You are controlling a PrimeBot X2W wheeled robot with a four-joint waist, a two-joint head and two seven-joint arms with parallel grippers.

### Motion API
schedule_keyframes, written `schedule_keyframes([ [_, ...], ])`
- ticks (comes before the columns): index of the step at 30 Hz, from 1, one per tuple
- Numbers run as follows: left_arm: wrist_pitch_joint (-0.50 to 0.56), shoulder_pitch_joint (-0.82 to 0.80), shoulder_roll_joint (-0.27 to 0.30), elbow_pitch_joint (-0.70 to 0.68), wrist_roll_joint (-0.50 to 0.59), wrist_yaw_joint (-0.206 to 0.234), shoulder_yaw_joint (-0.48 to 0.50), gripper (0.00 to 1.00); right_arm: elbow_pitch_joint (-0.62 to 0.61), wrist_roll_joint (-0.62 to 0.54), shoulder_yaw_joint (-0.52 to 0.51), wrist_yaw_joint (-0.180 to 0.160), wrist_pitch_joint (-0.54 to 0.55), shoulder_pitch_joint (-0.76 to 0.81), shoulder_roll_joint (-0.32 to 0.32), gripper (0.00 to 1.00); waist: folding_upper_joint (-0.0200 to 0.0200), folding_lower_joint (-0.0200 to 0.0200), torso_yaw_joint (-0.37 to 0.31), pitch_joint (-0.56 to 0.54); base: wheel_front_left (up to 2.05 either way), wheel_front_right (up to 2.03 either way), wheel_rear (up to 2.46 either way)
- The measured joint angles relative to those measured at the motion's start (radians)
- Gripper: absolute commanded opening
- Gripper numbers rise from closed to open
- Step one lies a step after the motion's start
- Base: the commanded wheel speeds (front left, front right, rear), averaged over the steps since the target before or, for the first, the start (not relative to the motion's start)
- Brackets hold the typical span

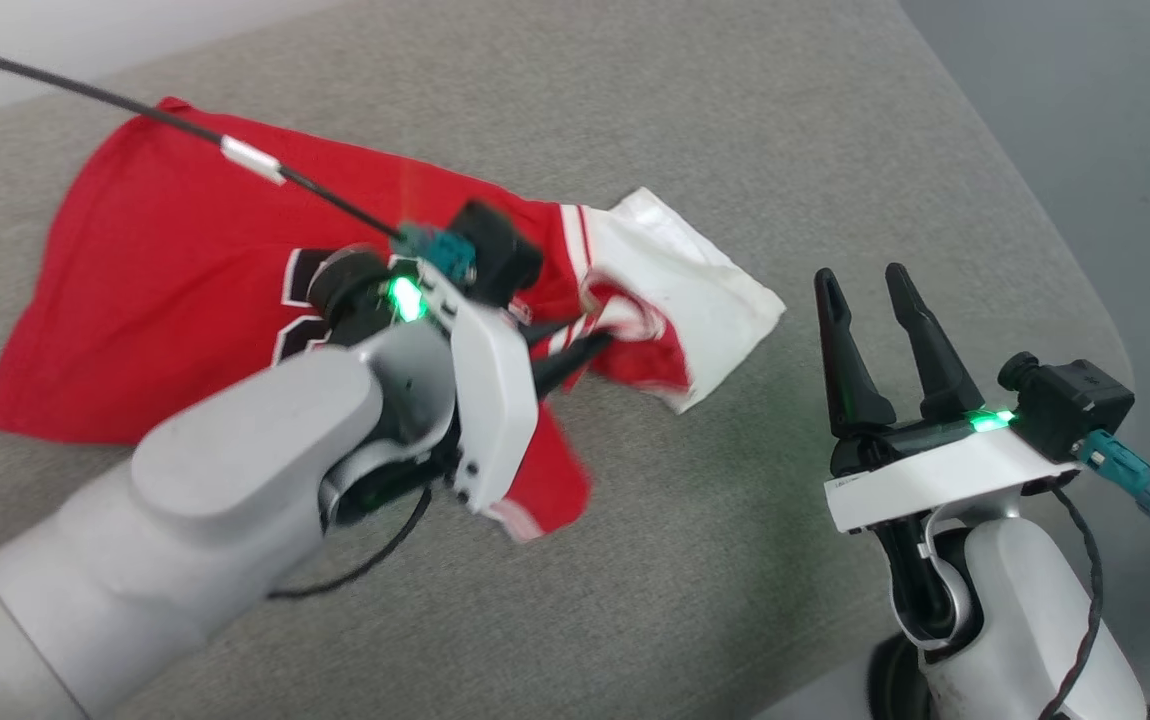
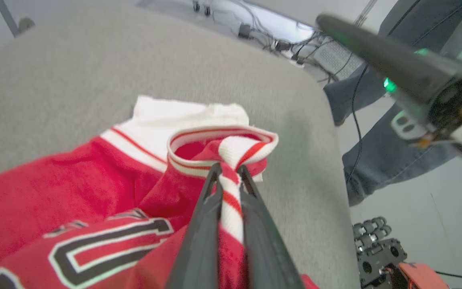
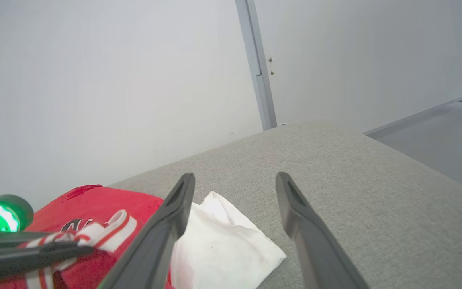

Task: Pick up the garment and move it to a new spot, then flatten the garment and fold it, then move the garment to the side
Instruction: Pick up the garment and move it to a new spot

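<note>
The garment (image 1: 165, 270) is a red jersey with black white-outlined numbers and a white sleeve (image 1: 695, 290), lying crumpled on the grey padded surface (image 1: 735, 120). My left gripper (image 1: 600, 335) is shut on its red-and-white striped neck trim (image 2: 231, 188), which is pinched between the two dark fingers (image 2: 205, 224) and lifted a little. The same trim (image 3: 106, 230) hangs from the left fingers in the right wrist view. My right gripper (image 1: 865, 285) stands open to the right of the garment, above the bare surface, nothing between its fingers (image 3: 166, 224). The white sleeve (image 3: 223, 245) lies just ahead of it.
The grey surface's right edge (image 1: 1065, 260) drops off to a grey floor. A person's jeans-clad legs (image 2: 379, 160) stand past that edge, with cables and gear on the floor. A black cable (image 1: 135, 105) crosses above the garment. A white wall (image 3: 114, 80) stands behind.
</note>
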Motion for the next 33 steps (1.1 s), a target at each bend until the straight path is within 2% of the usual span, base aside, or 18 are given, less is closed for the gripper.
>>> schedule_keyframes([
  [5, 0.134, 0.082, 0.024, 0.022, 0.035, 0.000, -0.005, 0.00, -0.019, 0.039, 0.003, 0.000, 0.000, 0.005, 0.001, 1.00, 0.0000, 0.0000, -0.039, 0.027, 0.00, 0.00, 0.00],
  [12, 0.339, 0.099, 0.047, 0.038, 0.213, -0.001, 0.012, 0.00, -0.038, 0.080, 0.022, 0.000, 0.000, 0.003, 0.001, 1.00, 0.0000, 0.0000, -0.080, 0.076, 0.00, 0.00, 0.00],
  [18, 0.340, 0.087, 0.056, 0.028, 0.230, -0.005, 0.015, 0.00, -0.042, 0.092, 0.028, 0.000, 0.000, -0.001, 0.001, 1.00, 0.0000, 0.0000, -0.092, 0.106, 0.00, 0.00, 0.00],
  [19, 0.323, 0.086, 0.056, 0.022, 0.230, -0.005, 0.012, 0.16, -0.041, 0.091, 0.026, 0.000, 0.000, -0.002, 0.001, 1.00, 0.0000, 0.0000, -0.087, 0.105, 0.00, 0.00, 0.00],
  [21, 0.264, 0.080, 0.055, 0.016, 0.227, -0.005, 0.001, 0.83, -0.040, 0.079, 0.018, 0.000, 0.000, -0.005, 0.002, 1.00, 0.0000, 0.0000, -0.071, 0.100, 0.00, 0.00, 0.00],
  [22, 0.237, 0.078, 0.053, 0.012, 0.222, -0.004, -0.002, 1.00, -0.038, 0.070, 0.013, 0.000, 0.000, -0.007, 0.002, 1.00, 0.0000, 0.0000, -0.062, 0.096, 0.00, 0.00, 0.00],
  [33, -0.174, 0.094, 0.044, -0.033, 0.002, 0.000, -0.003, 1.00, 0.009, -0.055, -0.043, 0.000, 0.000, 0.003, -0.005, 1.00, 0.0000, 0.0000, 0.099, 0.002, 0.00, 0.00, 0.00],
])
